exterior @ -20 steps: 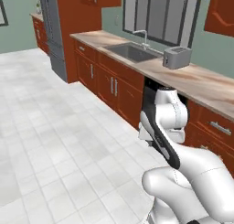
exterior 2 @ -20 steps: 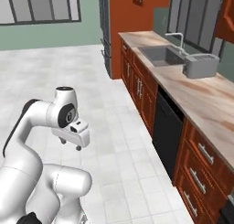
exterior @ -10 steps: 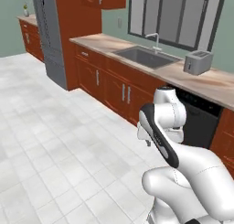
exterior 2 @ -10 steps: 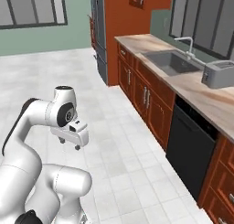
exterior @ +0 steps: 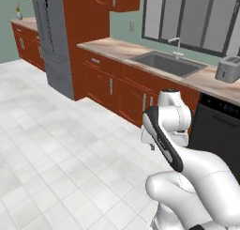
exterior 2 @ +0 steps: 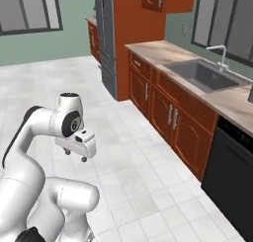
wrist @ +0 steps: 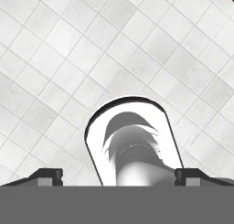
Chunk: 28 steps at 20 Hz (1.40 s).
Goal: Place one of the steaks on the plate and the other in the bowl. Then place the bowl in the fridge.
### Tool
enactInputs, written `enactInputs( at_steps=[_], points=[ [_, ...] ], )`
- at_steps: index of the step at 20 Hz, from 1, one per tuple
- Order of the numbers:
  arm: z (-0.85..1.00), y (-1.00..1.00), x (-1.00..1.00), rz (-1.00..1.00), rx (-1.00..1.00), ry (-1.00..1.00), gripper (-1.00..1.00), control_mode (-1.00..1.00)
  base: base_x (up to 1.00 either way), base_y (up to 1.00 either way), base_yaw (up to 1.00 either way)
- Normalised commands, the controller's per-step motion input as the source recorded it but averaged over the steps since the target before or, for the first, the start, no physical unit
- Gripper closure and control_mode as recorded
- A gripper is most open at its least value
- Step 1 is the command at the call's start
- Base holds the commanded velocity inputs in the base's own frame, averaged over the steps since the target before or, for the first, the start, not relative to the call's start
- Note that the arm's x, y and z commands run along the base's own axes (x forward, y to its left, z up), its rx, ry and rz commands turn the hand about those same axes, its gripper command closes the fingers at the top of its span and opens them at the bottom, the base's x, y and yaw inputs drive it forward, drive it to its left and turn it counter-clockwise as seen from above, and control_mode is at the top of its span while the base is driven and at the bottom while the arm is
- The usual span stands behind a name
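Note:
The tall grey fridge (exterior: 54,41) stands shut at the far left end of the cabinet run, and the right base view has the fridge (exterior 2: 105,33) at its top middle. My arm is folded close over the base. The gripper (exterior 2: 79,156) points down at the white tiled floor, well short of the fridge. In the hand view the gripper (wrist: 119,176) is open, its two dark fingertips (wrist: 49,175) wide apart with nothing between them. The steaks, the plate and the bowl are out of view.
A red-brown cabinet run with a pale counter (exterior: 117,48) lines the right side, holding a sink (exterior: 166,65) and a toaster (exterior: 228,68). A black dishwasher (exterior: 218,130) sits close to the arm. Open tiled floor (exterior: 51,144) spreads to the left.
The whole picture has shifted, so the base has moved: the fridge is now larger and nearer, and the sink and toaster have slid right. The arm's pose and open gripper are unchanged.

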Motion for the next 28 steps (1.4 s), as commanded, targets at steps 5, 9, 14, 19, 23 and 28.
enactInputs(
  at_steps=[5,9,14,19,23,28],
  points=[
    [0.00,0.00,0.00,0.00,0.00,0.00,-1.00,1.00,0.52,1.00,-0.20],
    [0.00,0.00,0.00,0.00,0.00,0.00,-1.00,1.00,0.54,1.00,-0.22],
    [0.00,0.00,0.00,0.00,0.00,0.00,-1.00,1.00,0.52,1.00,-0.23],
    [0.00,0.00,0.00,0.00,0.00,0.00,-1.00,1.00,0.52,1.00,-0.24],
    [0.00,0.00,0.00,0.00,0.00,0.00,-1.00,1.00,0.50,1.00,-0.26],
    [0.00,0.00,0.00,0.00,0.00,0.00,-1.00,1.00,0.47,1.00,-0.27]
  ],
)
